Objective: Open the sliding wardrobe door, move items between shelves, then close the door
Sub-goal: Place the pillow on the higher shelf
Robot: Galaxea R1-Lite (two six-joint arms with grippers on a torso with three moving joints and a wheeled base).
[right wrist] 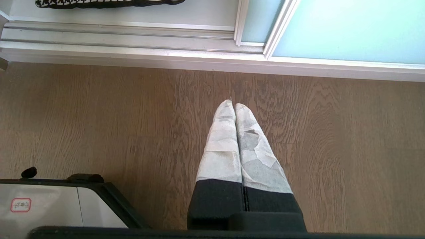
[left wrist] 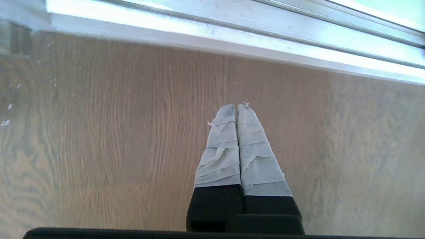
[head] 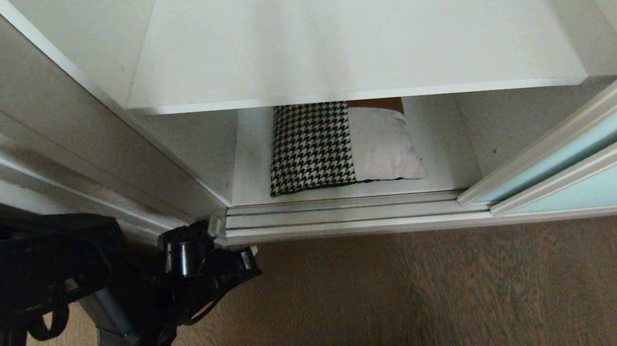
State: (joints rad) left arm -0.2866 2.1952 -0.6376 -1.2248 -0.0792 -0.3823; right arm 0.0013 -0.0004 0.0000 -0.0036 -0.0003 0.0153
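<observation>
The left end effector (left wrist: 236,109), two tape-wrapped fingers on black bases, is pressed together and holds nothing; it points down at the brown wood-grain floor (left wrist: 116,132), with the silvery-white metal bottom track (left wrist: 232,36) of the wardrobe toward twelve o'clock of its tips. In the head view the left arm's black wrist sits at about eight o'clock, just before the left end of that track.

The right end effector (right wrist: 234,107), wrapped the same way, is likewise pressed together and empty, hanging over the floor. A white, black-edged part of the robot's base (right wrist: 49,207) lies at eight o'clock of it.

From the left wrist in the head view, the black-and-white houndstooth cushion (head: 311,148) lies toward one o'clock, well apart, flat on the wardrobe's white bottom board (head: 449,168) behind the track. The plain cream textured panel is its right side at three o'clock. Another panel of it, reddish-brown (head: 374,106), shows just behind the cream panel.

A flat white shelf (head: 353,39) spans the compartment above the cushion, hiding its far end. The pale aqua frosted-glass sliding wardrobe door (head: 568,157) in its silvery-white frame stands at three o'clock of the cushion, slid aside, leaving the compartment open.
</observation>
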